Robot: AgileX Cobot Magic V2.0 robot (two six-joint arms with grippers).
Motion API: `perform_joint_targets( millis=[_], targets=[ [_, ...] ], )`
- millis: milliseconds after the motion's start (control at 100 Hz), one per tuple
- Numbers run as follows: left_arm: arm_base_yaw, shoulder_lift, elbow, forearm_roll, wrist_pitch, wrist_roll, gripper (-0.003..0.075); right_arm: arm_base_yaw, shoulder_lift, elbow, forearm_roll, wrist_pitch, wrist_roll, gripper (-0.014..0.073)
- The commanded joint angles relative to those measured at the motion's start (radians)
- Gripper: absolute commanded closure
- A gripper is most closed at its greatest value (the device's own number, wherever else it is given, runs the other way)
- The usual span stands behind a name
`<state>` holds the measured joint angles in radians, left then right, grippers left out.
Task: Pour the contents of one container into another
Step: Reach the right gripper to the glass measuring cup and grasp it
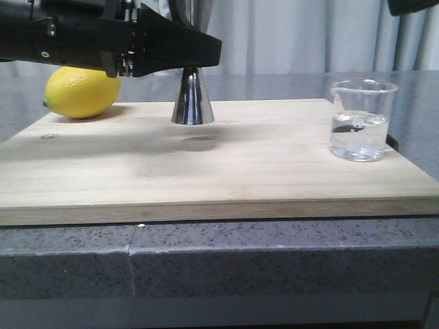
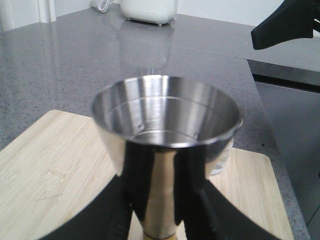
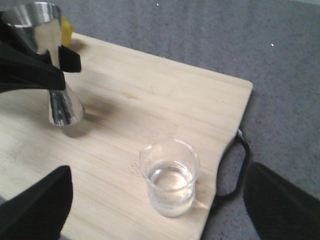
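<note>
The steel jigger (image 1: 192, 103) is held upright above the back middle of the wooden board (image 1: 206, 178). My left gripper (image 1: 171, 51) is shut on its upper cone. In the left wrist view the fingers (image 2: 137, 180) press both sides of the jigger (image 2: 165, 112) below its open cup. Its base does not touch the board. The clear glass beaker (image 1: 362, 120), partly filled with clear liquid, stands near the board's right edge. My right gripper (image 3: 159, 172) hangs open above the beaker (image 3: 170, 182), its fingers (image 3: 35, 205) wide on either side and not touching it.
A yellow lemon (image 1: 82, 92) lies at the board's back left corner. The board has a black handle loop (image 3: 235, 170) on its right end and rests on a grey speckled counter (image 1: 274, 260). Grey curtains hang behind.
</note>
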<state>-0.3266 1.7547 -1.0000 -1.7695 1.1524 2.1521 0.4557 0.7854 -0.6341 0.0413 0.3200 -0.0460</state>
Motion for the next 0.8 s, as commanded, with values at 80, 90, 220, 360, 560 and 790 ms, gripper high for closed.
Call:
perform_joint_targets(
  millis=[80,90,220,360,560,790],
  targets=[
    [-0.011,-0.043,-0.030,-0.095,0.092,-0.003,0.0566,0.017,0.029,0.042,0.003,-0.240,-0.010,-0.0034],
    [-0.011,-0.043,-0.030,-0.095,0.092,-0.003,0.0567,0.017,0.032,0.052,0.003,-0.249,-0.010,-0.0034],
    [-0.011,-0.043,-0.030,-0.095,0.092,-0.003,0.0567,0.017,0.048,0.155,0.003,-0.430,-0.010,-0.0034],
    [-0.011,-0.043,-0.030,-0.095,0.092,-0.003,0.0567,0.017,0.066,0.263,0.003,-0.657,-0.010,-0.0034],
    [-0.011,-0.043,-0.030,-0.095,0.092,-0.003,0.0567,0.017,0.150,0.350,0.003,-0.846,-0.010,-0.0034],
    [-0.011,-0.043,-0.030,-0.095,0.092,-0.003,0.0567,0.017,0.304,0.353,-0.024,-0.960,-0.010,-0.0034]
  ],
)
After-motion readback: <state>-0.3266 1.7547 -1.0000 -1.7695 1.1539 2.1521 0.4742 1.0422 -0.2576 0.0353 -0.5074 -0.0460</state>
